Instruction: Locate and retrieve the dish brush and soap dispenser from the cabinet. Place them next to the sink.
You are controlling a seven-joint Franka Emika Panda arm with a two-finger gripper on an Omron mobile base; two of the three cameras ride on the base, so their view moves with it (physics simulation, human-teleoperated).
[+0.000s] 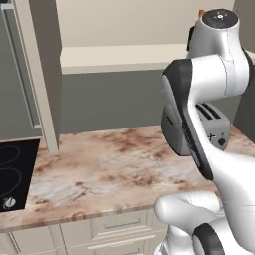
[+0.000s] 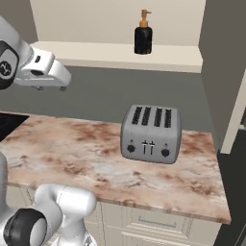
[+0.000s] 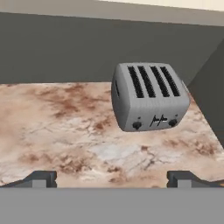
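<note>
Marbled brown countertop (image 2: 72,153) carries a grey four-slot toaster (image 2: 151,134). Above it, on the cabinet's pale shelf (image 2: 168,56), stands the soap dispenser (image 2: 143,34), upright, black with a copper pump, well apart from and to the right of the gripper (image 3: 111,178). The arm is raised, its hand aimed down toward the toaster, jaws spread wide and empty.

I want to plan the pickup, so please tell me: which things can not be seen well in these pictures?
- Soap dispenser: clear in the right base view; in the left base view the arm hides nearly all of it.
- Toaster: partly behind the arm in the left base view.
- Cooktop: cut off by the left edge there.
- Gripper: fingertips apart in the hand view.
</note>
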